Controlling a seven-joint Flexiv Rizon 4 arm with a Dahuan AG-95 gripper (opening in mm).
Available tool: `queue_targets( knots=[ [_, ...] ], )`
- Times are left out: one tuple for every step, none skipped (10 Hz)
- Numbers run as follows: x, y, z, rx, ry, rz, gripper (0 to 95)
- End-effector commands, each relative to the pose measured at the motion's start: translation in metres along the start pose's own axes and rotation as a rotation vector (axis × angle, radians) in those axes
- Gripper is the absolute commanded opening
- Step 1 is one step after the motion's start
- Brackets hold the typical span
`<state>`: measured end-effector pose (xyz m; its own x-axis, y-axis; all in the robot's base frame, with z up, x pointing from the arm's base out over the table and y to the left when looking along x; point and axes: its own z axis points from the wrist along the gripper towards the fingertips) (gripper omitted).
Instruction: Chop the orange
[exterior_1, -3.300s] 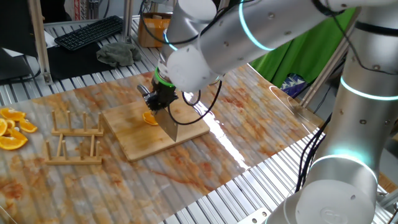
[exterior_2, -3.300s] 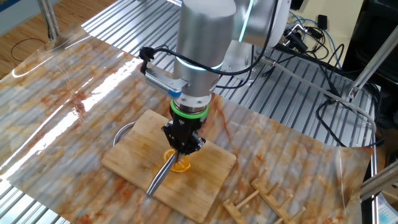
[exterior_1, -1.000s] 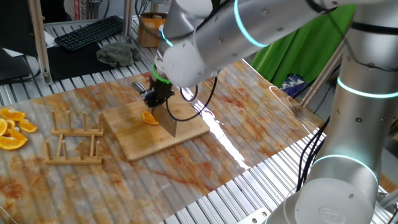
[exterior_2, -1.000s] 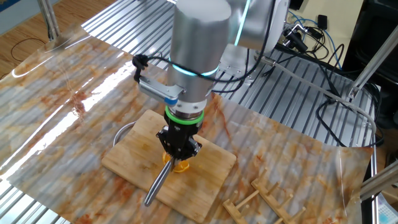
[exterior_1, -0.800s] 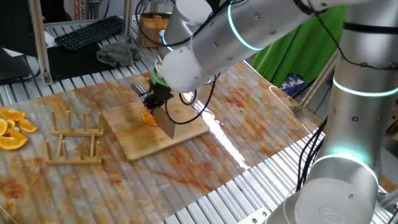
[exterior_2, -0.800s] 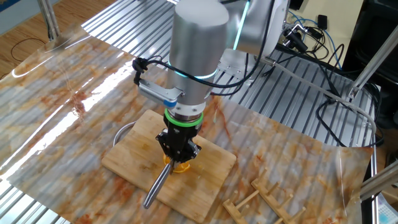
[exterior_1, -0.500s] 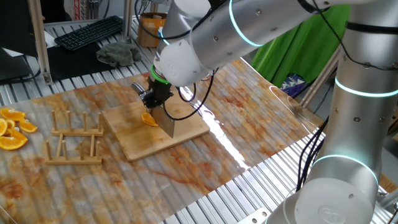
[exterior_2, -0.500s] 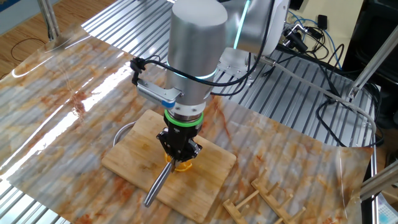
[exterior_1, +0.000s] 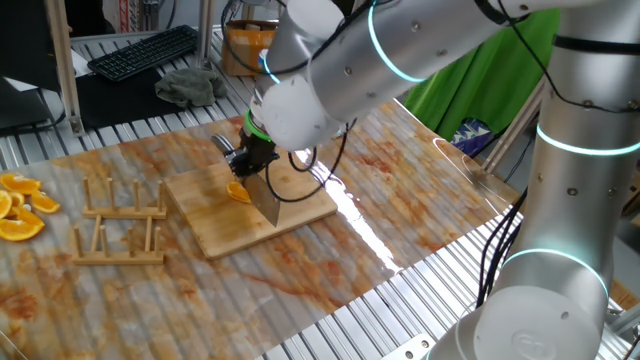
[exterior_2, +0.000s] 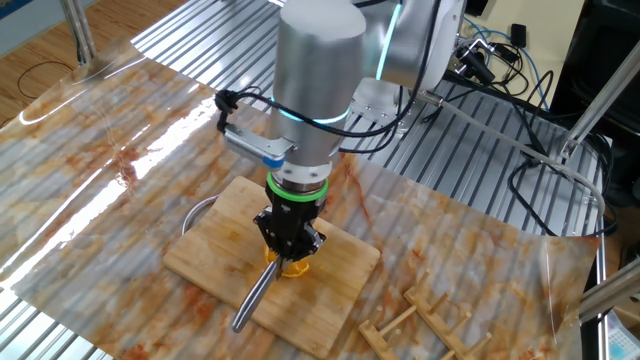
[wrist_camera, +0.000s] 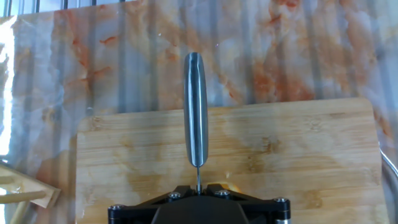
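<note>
Since a second ago little has shifted. The small soft orange wedge (exterior_2: 291, 266) lies on the bamboo cutting board (exterior_2: 215, 240), juicy and slippery under the steel knife blade (exterior_1: 264, 198); the gripper (exterior_2: 288, 240) clamps the knife's top.

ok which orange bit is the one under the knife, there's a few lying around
The small orange wedge on the cutting board, right beside the blade of the knife. The other slices sit heaped at the table's left side.

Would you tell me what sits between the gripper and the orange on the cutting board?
Only the knife: the gripper holds it, blade down beside the orange on the cutting board. One fixed view shows it best.
</note>
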<state>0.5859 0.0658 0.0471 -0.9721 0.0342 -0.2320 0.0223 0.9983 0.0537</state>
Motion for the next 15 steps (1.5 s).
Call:
queue_targets(
  knots=[
    [0.003,0.001,-0.014,-0.009,0.035,0.004,0.0],
    [0.007,0.002,-0.008,-0.01,0.012,0.01,0.0],
    [0.01,0.002,-0.003,-0.014,0.001,0.011,0.0],
    [0.013,0.003,0.005,-0.027,-0.006,0.012,0.0],
    [0.016,0.003,0.007,-0.027,-0.011,0.012,0.0],
    [0.016,0.004,0.004,-0.027,0.003,0.014,0.0],
    [0.015,0.004,-0.001,-0.027,0.0,0.016,0.0],
    [0.015,0.005,-0.001,-0.022,-0.001,0.015,0.0],
    [0.016,0.005,-0.001,-0.023,0.004,0.017,0.0],
    [0.017,0.005,-0.001,-0.024,0.002,0.016,0.0],
    [0.017,0.005,0.0,-0.024,-0.003,0.019,0.0],
    [0.021,0.006,0.002,-0.025,-0.015,0.022,0.0],
    [0.025,0.007,0.002,-0.021,-0.013,0.025,0.0],
    [0.026,0.008,-0.003,-0.012,-0.008,0.025,0.0],
    [0.025,0.008,-0.007,-0.012,0.001,0.022,0.0]
  ],
)
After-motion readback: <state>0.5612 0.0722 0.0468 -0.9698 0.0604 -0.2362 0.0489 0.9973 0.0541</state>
